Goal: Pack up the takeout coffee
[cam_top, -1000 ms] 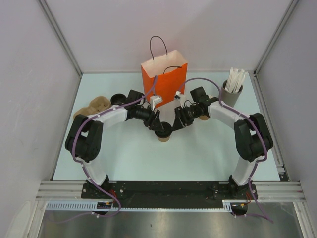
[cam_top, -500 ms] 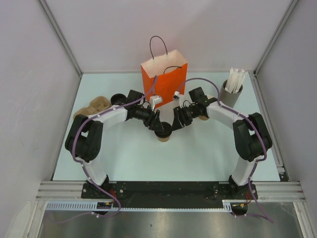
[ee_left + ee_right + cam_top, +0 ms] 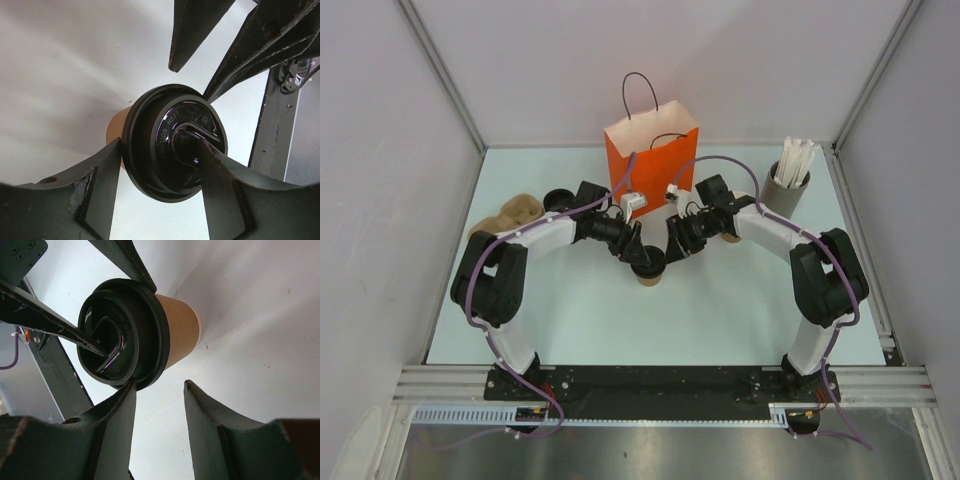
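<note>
pressing the lid (image 3: 175,142) down evenly matters most: the cup (image 3: 180,332) stands mid-table before the orange bag (image 3: 650,150), the left gripper (image 3: 160,145) pinching the lid from rim to centre, the right gripper (image 3: 160,385) half-wide and empty beside the cup.

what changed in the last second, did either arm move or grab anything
The right gripper edged a little to the left in the top view, closer to the cup. No new grasp or release shows. The left gripper stayed at the black lid, and the cup, the lid and the orange bag kept their places.
</note>
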Motion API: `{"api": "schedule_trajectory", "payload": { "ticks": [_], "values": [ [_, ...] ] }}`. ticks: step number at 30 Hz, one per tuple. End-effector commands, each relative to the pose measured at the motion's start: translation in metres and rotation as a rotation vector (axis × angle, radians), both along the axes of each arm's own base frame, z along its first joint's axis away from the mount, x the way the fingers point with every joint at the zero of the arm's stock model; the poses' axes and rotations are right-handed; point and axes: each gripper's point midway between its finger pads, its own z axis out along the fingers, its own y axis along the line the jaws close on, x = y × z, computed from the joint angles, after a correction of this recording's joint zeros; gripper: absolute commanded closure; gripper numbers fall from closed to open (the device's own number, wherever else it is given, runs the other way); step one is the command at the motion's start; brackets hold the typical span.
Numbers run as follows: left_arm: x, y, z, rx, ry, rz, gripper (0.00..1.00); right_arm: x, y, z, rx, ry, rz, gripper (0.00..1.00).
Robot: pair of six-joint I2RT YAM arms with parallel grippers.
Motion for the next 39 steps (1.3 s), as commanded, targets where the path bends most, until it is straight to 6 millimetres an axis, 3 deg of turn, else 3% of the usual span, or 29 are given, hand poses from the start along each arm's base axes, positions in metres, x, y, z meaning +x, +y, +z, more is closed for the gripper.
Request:
{"api": "schedule_trajectory", "payload": {
  "ticks": [1, 6, 14, 17, 23, 30, 34, 39],
  "values": [
    [-0.013, 0.038, -0.065, 0.246, 0.03, 0.028, 0.38, 0.007, -0.02, -0.065, -0.281, -0.062, -0.037, 0.54],
    [-0.015, 0.039, -0.068, 0.251, 0.032, 0.025, 0.38, -0.001, -0.022, -0.079, -0.333, -0.046, -0.017, 0.54],
    [-0.016, 0.041, -0.069, 0.256, 0.036, 0.023, 0.38, -0.005, -0.024, -0.084, -0.38, -0.067, 0.008, 0.53],
    [-0.014, 0.039, -0.066, 0.25, 0.027, 0.023, 0.38, -0.001, -0.017, -0.065, -0.306, -0.09, 0.015, 0.52],
    [-0.015, 0.039, -0.067, 0.248, 0.036, 0.021, 0.38, 0.013, -0.003, -0.002, -0.103, -0.147, 0.027, 0.44],
    [-0.009, 0.036, -0.064, 0.239, 0.039, 0.025, 0.38, 0.016, 0.01, 0.045, 0.089, -0.114, 0.066, 0.34],
    [-0.007, 0.034, -0.061, 0.239, 0.033, 0.026, 0.38, 0.023, 0.015, 0.055, 0.149, -0.063, 0.05, 0.31],
    [-0.007, 0.033, -0.06, 0.233, 0.035, 0.026, 0.38, 0.033, 0.023, 0.047, 0.145, -0.042, 0.018, 0.3]
  ]
}}
